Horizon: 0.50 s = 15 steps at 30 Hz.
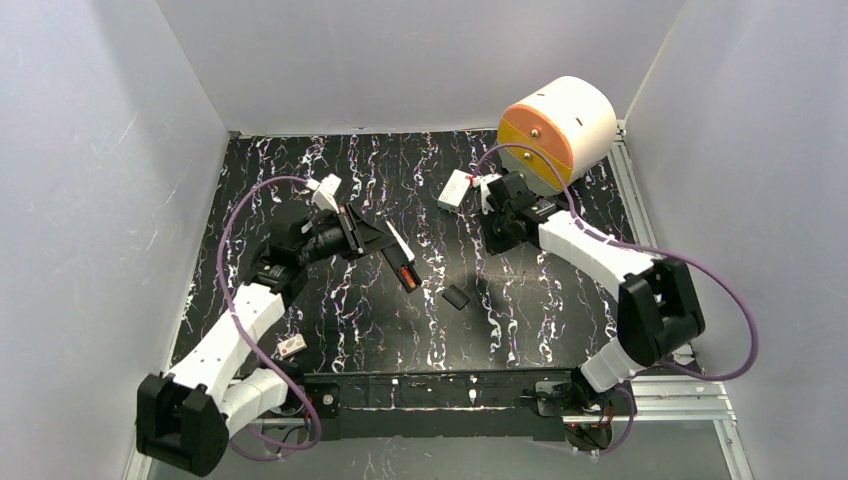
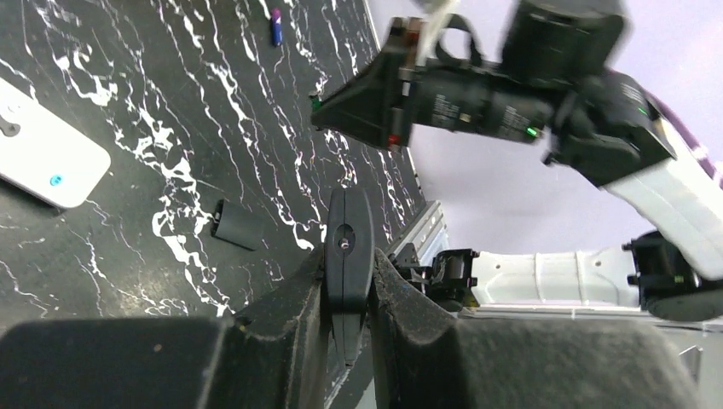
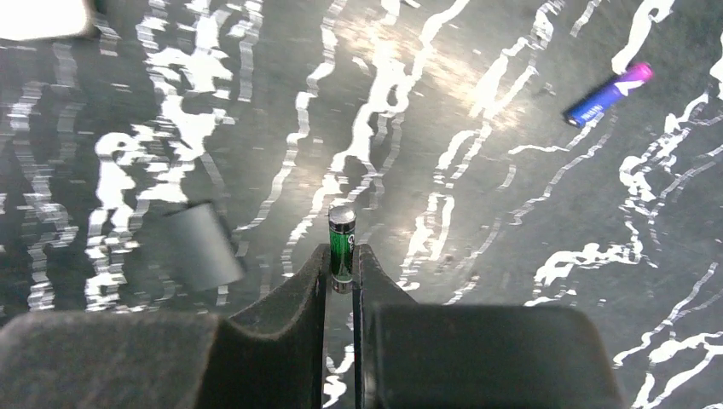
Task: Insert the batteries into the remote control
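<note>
The right gripper (image 3: pixel 342 258), clenched on 1 green battery (image 3: pixel 342 230), should carry it to the black remote control clamped in the left gripper (image 2: pixel 347 262).

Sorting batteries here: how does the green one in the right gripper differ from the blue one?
Hold: the green battery is clamped in the right gripper; the blue battery lies loose on the table. Tip: the green battery's is silver, the blue battery's pink. Both are slim cylinders.

No text, brand or number is legible. Fine white print on the right arm's wrist housing (image 2: pixel 465 102) is too small to read. The green battery (image 3: pixel 342 249) label is blurred.
</note>
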### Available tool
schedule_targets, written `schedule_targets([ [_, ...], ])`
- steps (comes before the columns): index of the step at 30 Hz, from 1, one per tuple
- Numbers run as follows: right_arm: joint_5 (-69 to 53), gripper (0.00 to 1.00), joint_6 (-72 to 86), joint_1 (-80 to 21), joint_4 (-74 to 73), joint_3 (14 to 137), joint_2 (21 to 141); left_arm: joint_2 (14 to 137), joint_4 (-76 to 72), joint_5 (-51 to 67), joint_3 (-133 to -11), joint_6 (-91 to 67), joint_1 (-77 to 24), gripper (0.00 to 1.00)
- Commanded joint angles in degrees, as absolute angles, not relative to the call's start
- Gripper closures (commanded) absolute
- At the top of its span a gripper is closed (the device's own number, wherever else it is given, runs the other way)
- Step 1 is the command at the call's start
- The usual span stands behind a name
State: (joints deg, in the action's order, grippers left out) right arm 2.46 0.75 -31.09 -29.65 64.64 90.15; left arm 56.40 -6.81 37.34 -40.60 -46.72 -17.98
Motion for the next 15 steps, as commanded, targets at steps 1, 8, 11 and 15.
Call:
schedule_targets([
  [1,0.44,0.99,12.67,-36.72,-26.56,65.29,83.46,60.81,-12.77,37.04,-40.39,-52.38,-19.79,1.0],
  [8,-14.79,0.99,23.24,-39.44,-29.81,66.03,80.58,66.28,-19.59,38.24,-38.29,-56.74,-20.92,1.0],
  [11,-14.37,0.99,24.78,-41.35,-32.22,66.73,79.76,68.2,-22.21,38.27,-36.69,-58.1,-21.0,1.0],
  [15,-15.82,0.99,26.57,-41.82,-31.59,67.66,77.67,69.95,-24.51,38.63,-35.07,-58.35,-21.05,1.0],
])
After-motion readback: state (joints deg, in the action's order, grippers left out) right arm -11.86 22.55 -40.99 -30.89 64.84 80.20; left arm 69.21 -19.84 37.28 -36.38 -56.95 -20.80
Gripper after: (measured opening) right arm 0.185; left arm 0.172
